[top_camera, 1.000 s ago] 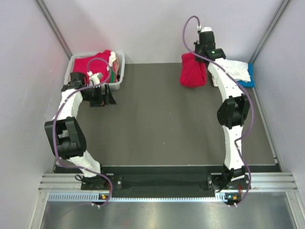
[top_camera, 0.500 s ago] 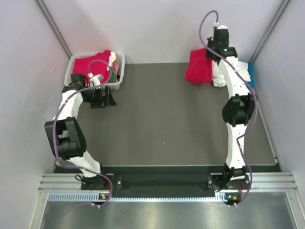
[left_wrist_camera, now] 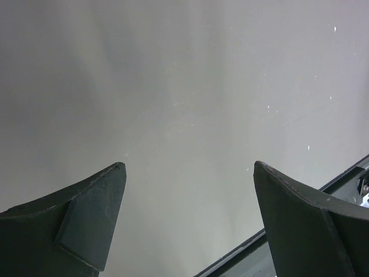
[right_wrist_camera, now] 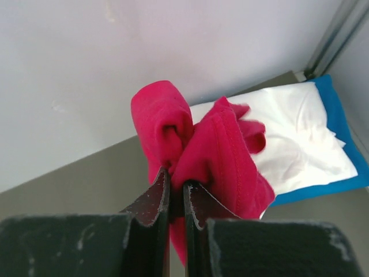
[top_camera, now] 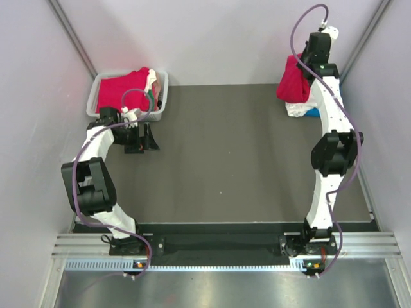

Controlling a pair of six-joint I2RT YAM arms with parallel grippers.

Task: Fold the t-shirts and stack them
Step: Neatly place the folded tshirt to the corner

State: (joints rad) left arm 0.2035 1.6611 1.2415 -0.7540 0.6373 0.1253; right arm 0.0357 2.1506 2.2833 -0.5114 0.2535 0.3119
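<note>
right pincer (right_wrist_camera: pixel 174 186): shut tight, its two jaws almost meeting, with a bunched fold of the hanging red t-shirt (right_wrist_camera: pixel 216 150) pinched between them.
hanging red t-shirt: crumpled and dangling from the right pincer, lifted off the surface (top_camera: pixel 225 147) at the far right corner, close to the back wall. It hangs over the left end of the white t-shirt (right_wrist_camera: pixel 291 138). I cannot tell whether its lowest fold touches that shirt.
white t-shirt: lies folded and flat in the far right corner of the surface, on top of the blue t-shirt (right_wrist_camera: pixel 339 112).
blue t-shirt: lies flat under the white t-shirt and shows only as a border along the white t-shirt's right and near edges.
left pincer (left_wrist_camera: pixel 189 173): jaws spread wide with nothing between them. The left wrist view shows only a pale blank plane and a dark strip at the lower right.
left arm: bent, with its pincer over the far left of the surface, just in front of the tub (top_camera: pixel 164 90).
tub: pale and translucent, set in the far left corner. It holds the heaped red t-shirt (top_camera: pixel 119 86), with a scrap of pale and green material at its right side that is too small to identify.
surface: dark grey, with pale panels on three sides.
</note>
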